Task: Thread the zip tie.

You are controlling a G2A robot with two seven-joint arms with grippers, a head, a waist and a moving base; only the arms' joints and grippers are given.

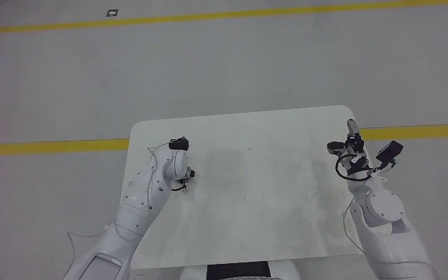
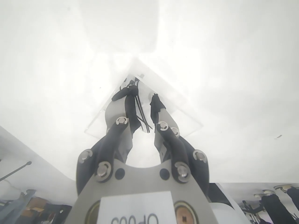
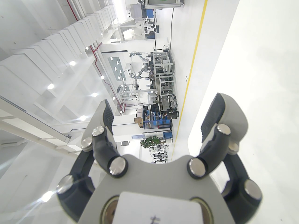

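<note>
Several black zip ties (image 2: pixel 142 114) lie in a clear shallow tray (image 2: pixel 184 117) on the white table (image 1: pixel 266 210). My left gripper (image 2: pixel 143 97) points down into that tray, open by a narrow gap, with the ties lying between its fingers and close against one fingertip (image 2: pixel 130 94). In the top view the left gripper (image 1: pixel 185 176) is over the table's left part. My right gripper (image 3: pixel 161 117) is wide open and holds nothing. It sits at the table's right edge (image 1: pixel 365 145), aimed out past the table.
The floor around the table carries yellow lines (image 1: pixel 224 15). Machine racks and other robots (image 3: pixel 161 75) stand far off in the hall.
</note>
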